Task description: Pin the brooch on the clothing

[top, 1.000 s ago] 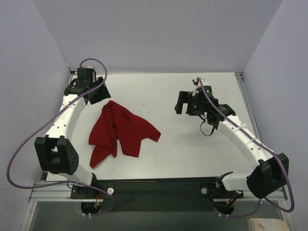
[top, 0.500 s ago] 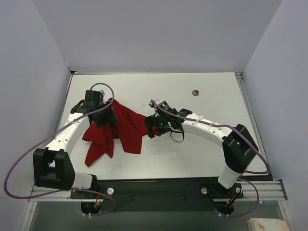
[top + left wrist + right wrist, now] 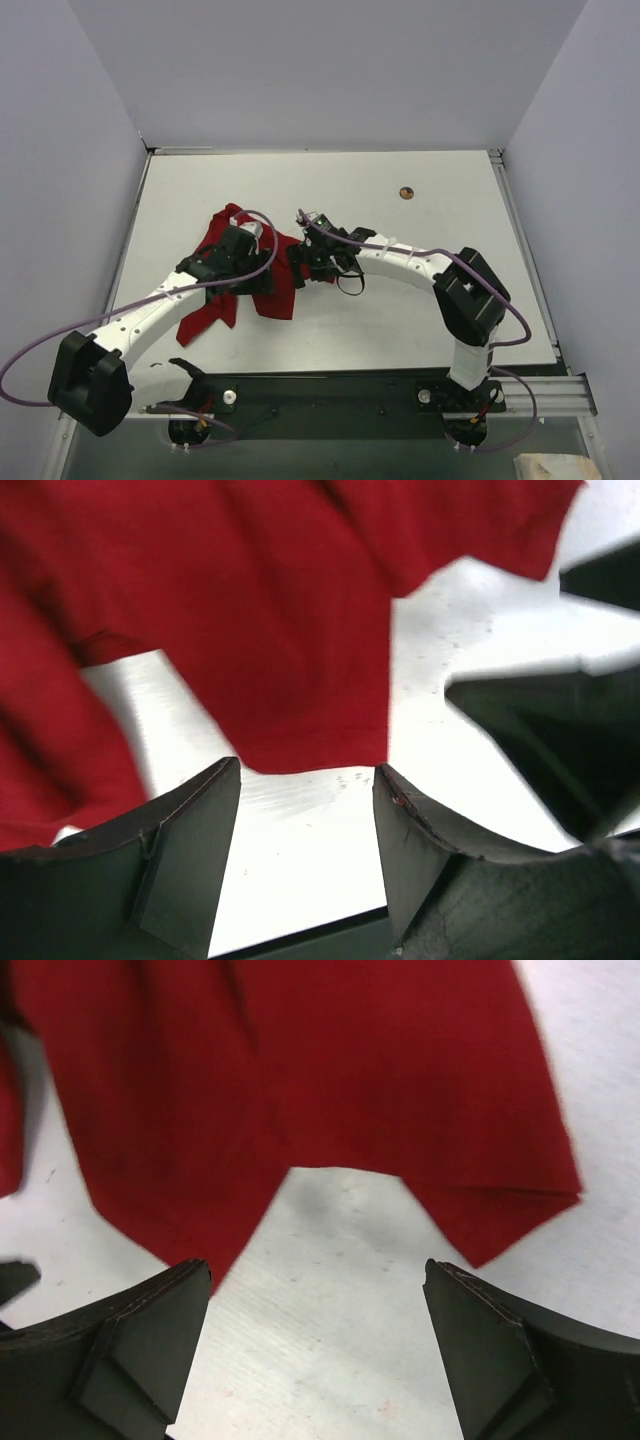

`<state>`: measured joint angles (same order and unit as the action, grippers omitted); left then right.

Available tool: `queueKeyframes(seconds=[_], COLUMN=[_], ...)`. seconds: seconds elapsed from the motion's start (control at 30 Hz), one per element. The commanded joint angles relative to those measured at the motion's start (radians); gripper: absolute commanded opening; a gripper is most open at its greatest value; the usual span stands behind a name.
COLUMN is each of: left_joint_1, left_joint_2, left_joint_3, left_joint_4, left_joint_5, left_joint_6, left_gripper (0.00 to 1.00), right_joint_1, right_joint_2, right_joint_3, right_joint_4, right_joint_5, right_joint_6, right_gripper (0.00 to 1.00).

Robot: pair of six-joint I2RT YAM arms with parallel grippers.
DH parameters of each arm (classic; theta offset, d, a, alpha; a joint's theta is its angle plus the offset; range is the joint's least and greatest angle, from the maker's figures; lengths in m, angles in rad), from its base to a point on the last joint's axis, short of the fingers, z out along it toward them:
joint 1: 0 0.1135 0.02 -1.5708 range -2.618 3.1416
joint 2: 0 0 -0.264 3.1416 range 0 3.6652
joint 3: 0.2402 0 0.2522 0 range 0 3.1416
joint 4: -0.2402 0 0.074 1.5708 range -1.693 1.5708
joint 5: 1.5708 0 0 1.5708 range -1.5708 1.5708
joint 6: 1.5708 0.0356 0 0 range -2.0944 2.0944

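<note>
**T-shirt** (image 3: 283, 292), deep red: lies crumpled and folded over itself on the tabletop (image 3: 420, 320), left of centre. A loose hem edge shows in both wrist views.

**Brooch** (image 3: 405, 193), small round golden badge: lies flat near the far edge, right of centre. It is well apart from the shirt and from both grippers, and nothing is touching it.

**Left gripper** (image 3: 305, 830): jaws spread with nothing between them, low over the shirt's edge.

**Right gripper** (image 3: 320, 1350): jaws spread wide with nothing between them, facing the same edge from the other side and close to the left gripper.

**Hazards, as judged:**
- The two grippers converge on one small patch of cloth, so the fingers may knock together.
- The fabric is bunched, so a pinch may take several layers and the shirt will not spread flat.
- A pull by one arm alone may drag the whole heap instead of opening it.
- The brooch is tiny and flat, so it may skid from a grasp towards the far edge.
</note>
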<state>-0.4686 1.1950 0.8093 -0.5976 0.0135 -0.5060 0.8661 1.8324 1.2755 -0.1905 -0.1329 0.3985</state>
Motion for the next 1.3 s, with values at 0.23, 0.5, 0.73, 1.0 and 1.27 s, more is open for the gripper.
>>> queueKeyframes(seconds=[0.23,0.5,0.73,1.0,1.27], left_joint_1=[-0.341,-0.472,-0.472,-0.409,-0.347], left_joint_2=[0.251,0.498,0.489,0.303,0.098], left_joint_3=[0.118,0.191,0.136,0.287,0.528], left_joint_4=[0.085,0.009,0.009,-0.181,-0.271], left_joint_5=[-0.351,-0.437,-0.422,-0.561,-0.589], left_joint_6=[-0.031,-0.069,-0.094,-0.057,0.11], left_gripper=[0.65,0.59,0.03,0.0,0.0], right_joint_1=[-0.242,-0.328,-0.361,-0.36,-0.358], right_joint_2=[-0.217,-0.281,-0.301,-0.338,-0.378], right_joint_3=[-0.188,-0.248,-0.257,-0.258,-0.261], right_joint_4=[0.022,0.019,0.019,0.017,0.014], right_joint_5=[-0.004,-0.007,-0.02,-0.045,-0.086], right_joint_6=[0.125,0.132,0.128,0.122,0.114], right_gripper=[0.93,0.93,0.93,0.93,0.93])
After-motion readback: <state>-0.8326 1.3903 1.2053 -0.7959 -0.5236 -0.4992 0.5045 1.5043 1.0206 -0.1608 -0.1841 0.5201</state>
